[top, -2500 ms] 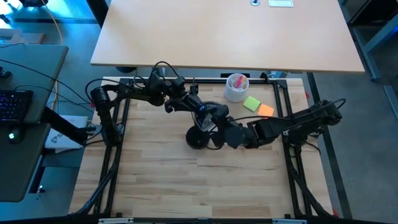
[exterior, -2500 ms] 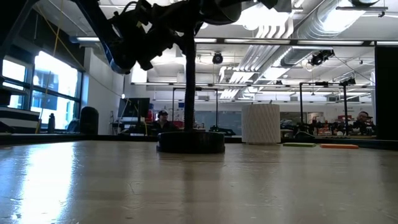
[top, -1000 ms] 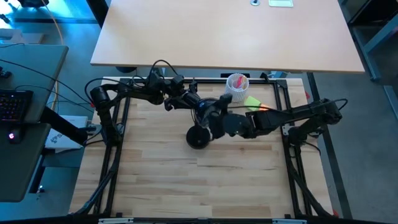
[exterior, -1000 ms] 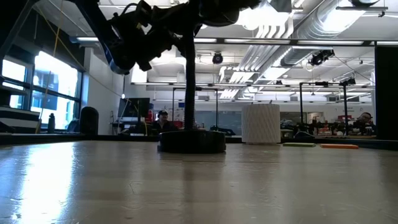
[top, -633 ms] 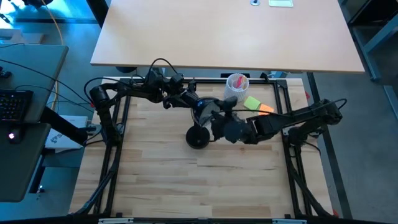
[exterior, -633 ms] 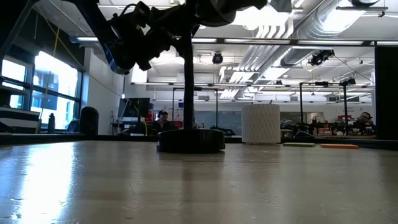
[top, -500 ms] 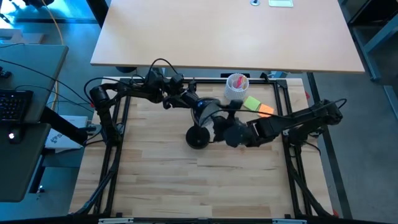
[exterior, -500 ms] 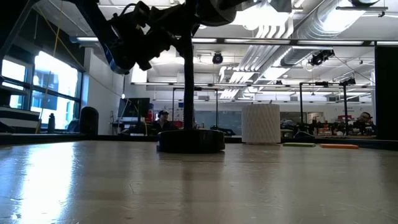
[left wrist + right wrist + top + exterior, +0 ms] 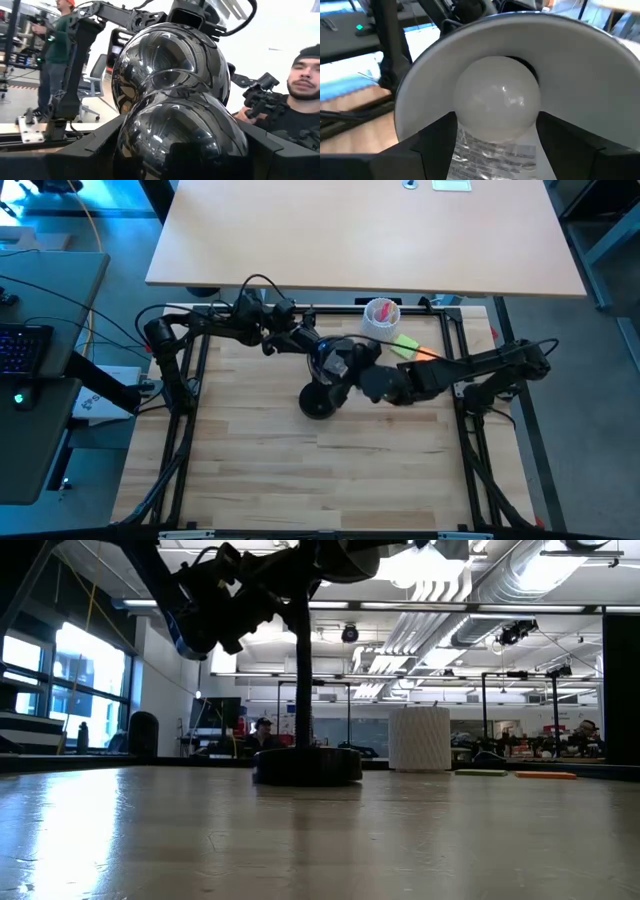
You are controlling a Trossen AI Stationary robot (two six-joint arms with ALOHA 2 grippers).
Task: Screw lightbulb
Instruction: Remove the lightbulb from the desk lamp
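A black desk lamp stands on its round base [image 9: 317,402] mid-table, with its stem [image 9: 302,680] upright. My left gripper [image 9: 322,355] reaches in from the far left and is shut on the glossy black lamp head [image 9: 170,65]. My right gripper [image 9: 350,375] comes from the right and is shut on the white lightbulb [image 9: 497,102], which sits in the mouth of the shade's white inside [image 9: 590,85]. The shade hides the bulb's screw base. My left gripper has the lamp head's rounded black shell [image 9: 125,140] between its two fingers, one on each side. It comes roughly level from the table's far left. The lamp rests on its base on the table. My right gripper pinches the bulb's white dome [image 9: 465,120] between its two fingers, which come from the table's right, slanting a little downward. The bulb is off the table, its far end inside the shade.
A white ribbed cup [image 9: 380,320] stands at the far edge, beside a green note [image 9: 405,346] and an orange note [image 9: 428,357]. A larger desk [image 9: 360,240] lies beyond. A person [image 9: 305,100] shows in the room behind. Bare wood lies nearer the front edge.
My right gripper has rolled about the line it points along, staying at the lamp's mouth and shut on the bulb. The lamp base and stem have stayed where they were.
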